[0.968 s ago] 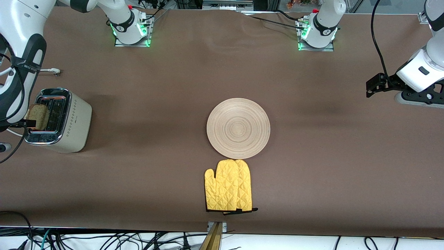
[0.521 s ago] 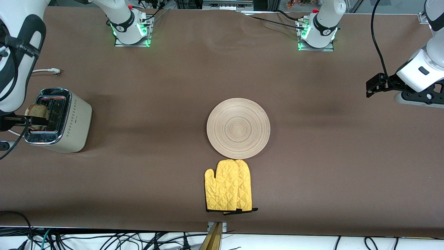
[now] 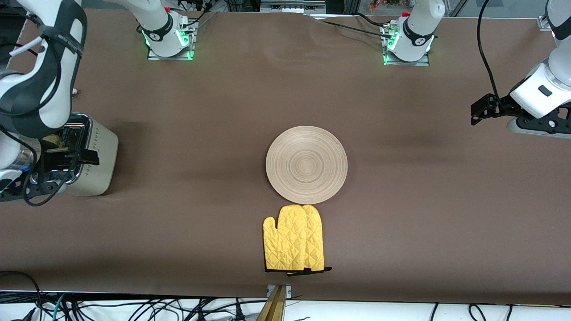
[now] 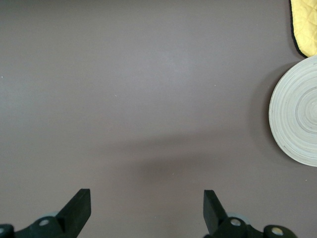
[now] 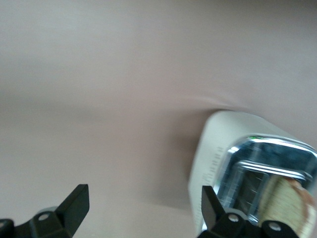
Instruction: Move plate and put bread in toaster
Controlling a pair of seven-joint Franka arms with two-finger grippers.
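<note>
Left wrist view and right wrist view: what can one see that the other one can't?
Only the left wrist view shows the plate and a corner of the yellow oven mitt beside it, with the left gripper open over bare brown table.

Only the right wrist view shows the toaster with the bread sitting in one of its slots. The right gripper is open beside the toaster and holds nothing.

Both show the same brown table and a pair of black fingers spread wide apart.
</note>
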